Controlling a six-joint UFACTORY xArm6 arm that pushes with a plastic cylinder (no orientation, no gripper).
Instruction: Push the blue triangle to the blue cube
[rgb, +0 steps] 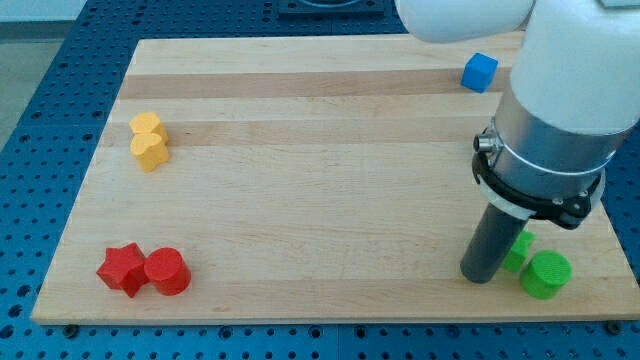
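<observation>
My tip (480, 276) is the blunt end of a dark rod, a plain pusher with no jaws to clench or release; it grasps nothing and stands on the wooden board (320, 200) near the board's lower right corner. The white and grey body of the arm (560, 110) rises above it toward 1 o'clock and covers much of the view's right side.

A green block (519, 251) sits just beside the rod at 2 o'clock; the rod and the black collar above it hide part of the block, so I cannot make out its shape or say whether the two touch. A green cylinder (546, 274) stands at 3 o'clock from my tip, near the first green block, close to the board's bottom edge.

The blue cube (479, 72) lies at 12 o'clock from my tip, well apart, near the board's top edge and just beside the arm's body. The blue triangle does not show anywhere in the view; where it is I cannot tell.

Far off at 9 o'clock, by the lower left corner, a red star (122, 268) and a red cylinder (167, 271) sit touching, the star on the left. At 10 o'clock, near the left edge, two yellow blocks (148, 140) press together, one at 12 o'clock of the other; their shapes are unclear. A blue perforated table (40, 110) surrounds the board.
</observation>
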